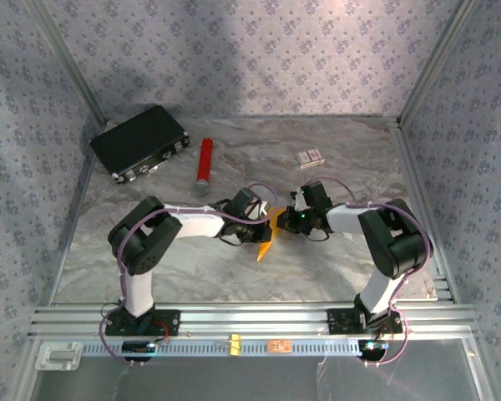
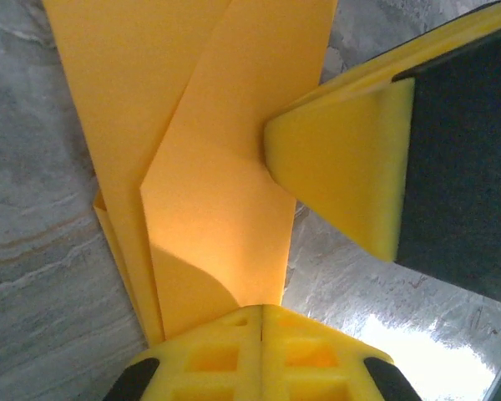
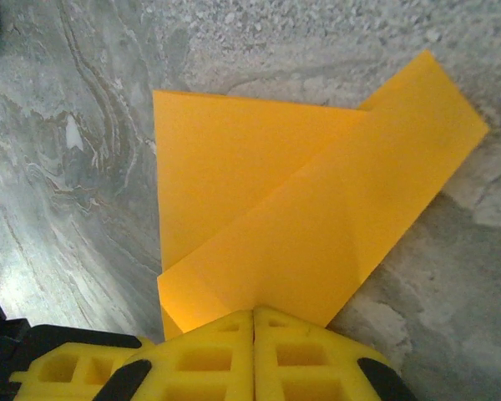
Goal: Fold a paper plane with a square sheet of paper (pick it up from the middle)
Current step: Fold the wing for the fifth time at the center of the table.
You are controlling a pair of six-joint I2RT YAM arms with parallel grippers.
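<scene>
Fingers on both arms stand pressed together. From the top camera, the left gripper (image 1: pixel 255 224) sits at the left side of the folded orange-yellow sheet of paper (image 1: pixel 265 244) and the right gripper (image 1: pixel 285 222) at its right side. The paper lies on the marble table (image 1: pixel 192 259) between them, and a red cylinder (image 1: pixel 205 163) lies well beyond the paper, to its left.

From the left wrist, the left gripper (image 2: pixel 261 322) shows no gap between its pads, and their tips touch the near edge of the paper (image 2: pixel 209 167). The right gripper's yellow finger (image 2: pixel 342 167) rests its tip on the top flap.

From the right wrist, the right gripper (image 3: pixel 253 322) is equally closed, tips against the paper (image 3: pixel 301 217). Whether either pinches a layer cannot be told.
</scene>
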